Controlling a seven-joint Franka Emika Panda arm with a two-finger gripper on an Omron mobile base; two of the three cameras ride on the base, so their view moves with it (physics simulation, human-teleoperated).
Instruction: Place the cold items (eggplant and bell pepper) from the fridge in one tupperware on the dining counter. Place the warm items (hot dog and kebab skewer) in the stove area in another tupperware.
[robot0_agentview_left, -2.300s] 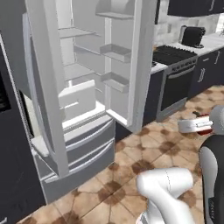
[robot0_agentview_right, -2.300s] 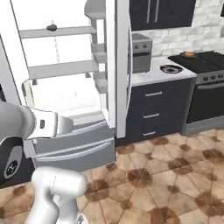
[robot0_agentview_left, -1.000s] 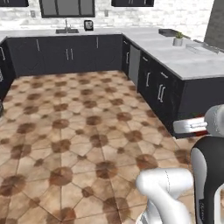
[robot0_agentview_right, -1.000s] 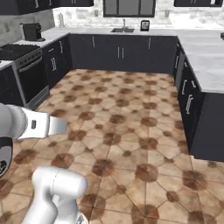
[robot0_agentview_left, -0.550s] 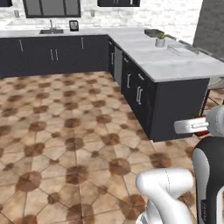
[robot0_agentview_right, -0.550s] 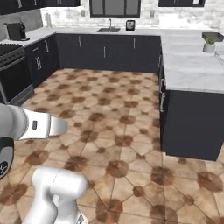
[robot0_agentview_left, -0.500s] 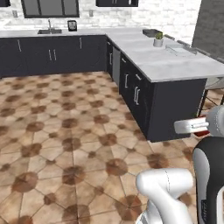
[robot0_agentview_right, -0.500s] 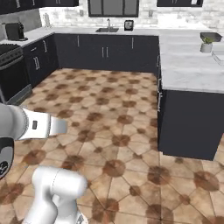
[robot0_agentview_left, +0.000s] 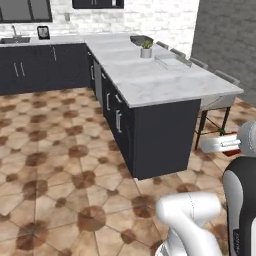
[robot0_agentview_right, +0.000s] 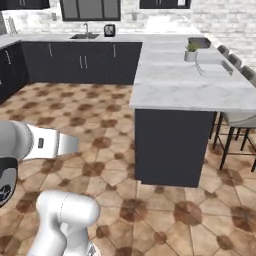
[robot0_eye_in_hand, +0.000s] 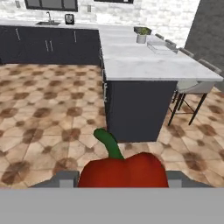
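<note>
The gripper (robot0_eye_in_hand: 122, 181) was clamped around the pepper (robot0_eye_in_hand: 124, 169), a glossy red one with a curved green stem, held out above the floor (robot0_eye_in_hand: 39, 113), facing the counter (robot0_eye_in_hand: 153, 63).

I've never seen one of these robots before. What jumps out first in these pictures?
A big red bell pepper with a green stem sits right at the bottom of the hand view, between the tips of the robot's hand. Ahead stands a long white marble dining counter on dark cabinets, with a small potted plant and a clear tupperware on top, and stools along its far side.
</note>
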